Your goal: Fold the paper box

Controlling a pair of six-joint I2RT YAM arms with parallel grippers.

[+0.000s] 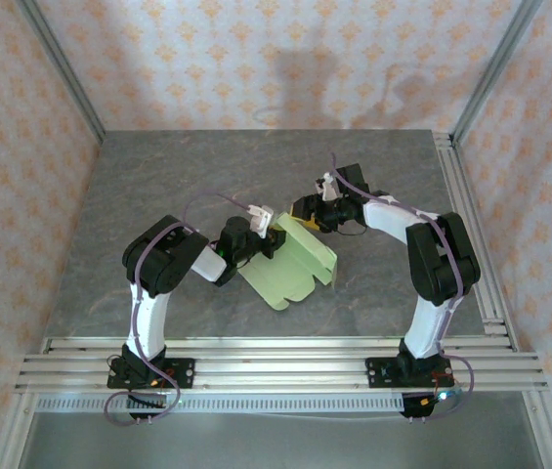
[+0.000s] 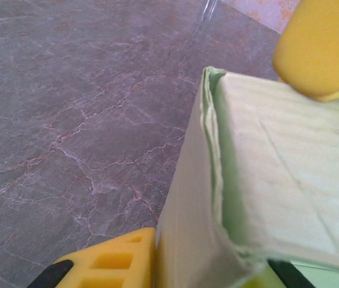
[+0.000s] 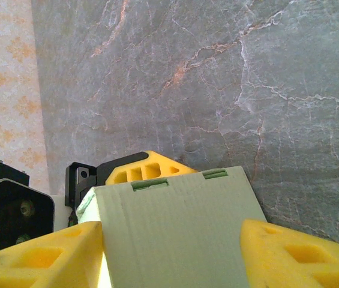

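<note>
Half-folded box (image 1: 293, 266) is lying at the middle of the table (image 1: 158, 186). Left gripper (image 1: 266, 237) is pinching its edge, jaws nearly closed. Right gripper (image 1: 303, 210) is straddling the far panel, jaws apart, grip unclear.

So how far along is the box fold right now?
Partway. Done: the paper box is creased, one panel raised, and two tabs look tucked in. In hand: the left hand pinches folded layers at one edge; the right hand straddles the raised panel, grip unclear. Left: the lower panel lies flat on the table, unclosed.
</note>
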